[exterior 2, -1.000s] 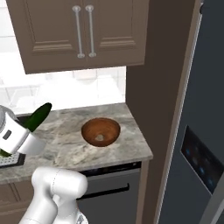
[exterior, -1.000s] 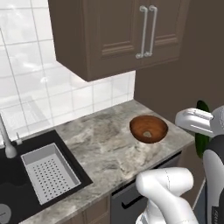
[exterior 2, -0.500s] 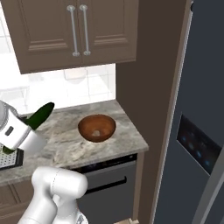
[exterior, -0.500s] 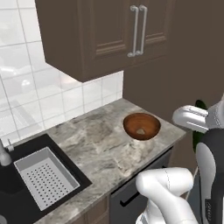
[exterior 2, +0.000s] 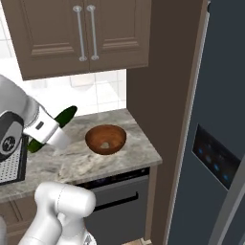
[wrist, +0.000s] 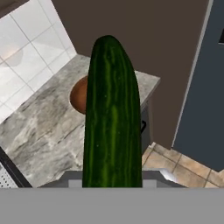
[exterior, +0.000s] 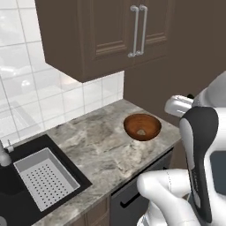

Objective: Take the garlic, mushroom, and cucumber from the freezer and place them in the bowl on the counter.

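While my end effector (exterior 2: 60, 125) is clenched on the cucumber (wrist: 112, 118), the dark green cylinder juts forward from it in the hand view, hiding part of the bowl (wrist: 79, 95). From the right base view, the cucumber (exterior 2: 65, 115) hangs above the surface (exterior 2: 139, 146), left of the bowl (exterior 2: 105, 139), which holds a small tan lump. The freezer (exterior 2: 217, 119) stands on the right.

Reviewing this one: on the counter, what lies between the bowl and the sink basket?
Nothing: in the left base view, the counter is bare marbled stone from the bowl to the sink basket.
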### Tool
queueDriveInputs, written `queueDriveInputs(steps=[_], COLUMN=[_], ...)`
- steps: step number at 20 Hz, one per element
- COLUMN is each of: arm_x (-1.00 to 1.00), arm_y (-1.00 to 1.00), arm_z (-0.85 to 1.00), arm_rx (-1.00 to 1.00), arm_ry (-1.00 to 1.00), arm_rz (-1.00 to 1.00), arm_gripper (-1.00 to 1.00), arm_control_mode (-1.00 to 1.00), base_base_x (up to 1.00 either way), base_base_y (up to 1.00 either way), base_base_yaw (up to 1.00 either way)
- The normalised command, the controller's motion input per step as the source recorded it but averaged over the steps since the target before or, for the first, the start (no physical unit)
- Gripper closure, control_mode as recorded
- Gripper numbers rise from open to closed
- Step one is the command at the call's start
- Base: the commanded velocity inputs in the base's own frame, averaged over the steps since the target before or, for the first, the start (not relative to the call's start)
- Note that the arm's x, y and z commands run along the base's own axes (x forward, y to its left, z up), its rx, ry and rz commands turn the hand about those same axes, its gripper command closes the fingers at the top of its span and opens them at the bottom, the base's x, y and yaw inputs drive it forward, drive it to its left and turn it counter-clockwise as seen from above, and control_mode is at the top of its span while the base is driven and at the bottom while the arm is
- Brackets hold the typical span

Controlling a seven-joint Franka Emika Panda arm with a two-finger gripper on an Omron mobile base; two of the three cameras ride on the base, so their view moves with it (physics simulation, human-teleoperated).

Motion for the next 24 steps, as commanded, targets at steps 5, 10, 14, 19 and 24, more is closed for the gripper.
queueDriveInputs(steps=[5,10,14,19,24], arm_x=[0.54,0.74,0.72,0.71,0.58], arm_y=[0.0,0.0,0.0,0.0,-0.01], arm_z=[-0.7,-0.49,-0.43,-0.26,-0.29], arm_rx=[0.0,0.01,0.01,0.0,0.0], arm_ry=[0.1,0.14,0.15,0.12,0.08], arm_rz=[0.0,0.0,0.0,0.0,0.0], arm_gripper=[1.0,1.0,1.0,1.0,1.0], arm_control_mode=[-1.0,-1.0,-1.0,-1.0,-1.0], base_base_x=[0.0,0.0,0.0,0.0,0.0], base_base_y=[0.0,0.0,0.0,0.0,0.0], base_base_yaw=[0.0,0.0,0.0,0.0,0.0])
